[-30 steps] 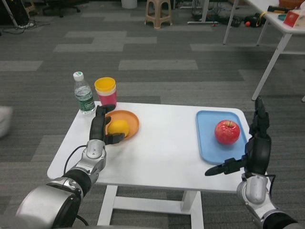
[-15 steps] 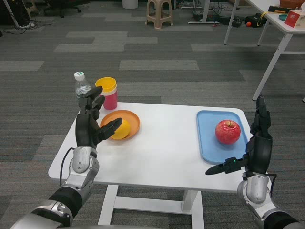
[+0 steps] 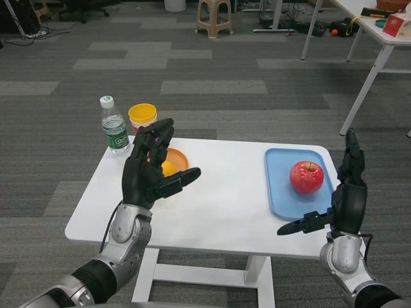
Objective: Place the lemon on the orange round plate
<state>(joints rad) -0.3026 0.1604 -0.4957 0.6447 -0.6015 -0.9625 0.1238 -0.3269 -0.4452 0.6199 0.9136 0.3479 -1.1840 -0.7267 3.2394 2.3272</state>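
Fingers (image 3: pixel 149 154) spread — lemon (image 3: pixel 168 168) behind, unheld.

Grey carpet tiles (image 3: pixel 212 70) in lighter and darker patches covered the floor. A beige plastic stool (image 3: pixel 214 17) stood far back, another white table (image 3: pixel 372 38) at right.

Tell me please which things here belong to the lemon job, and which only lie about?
Belong to the job:
yellow lemon
orange round plate
left hand, raised and open

Only lying about:
clear plastic water bottle
pink cup with yellow top
red apple
blue rectangular tray
right hand
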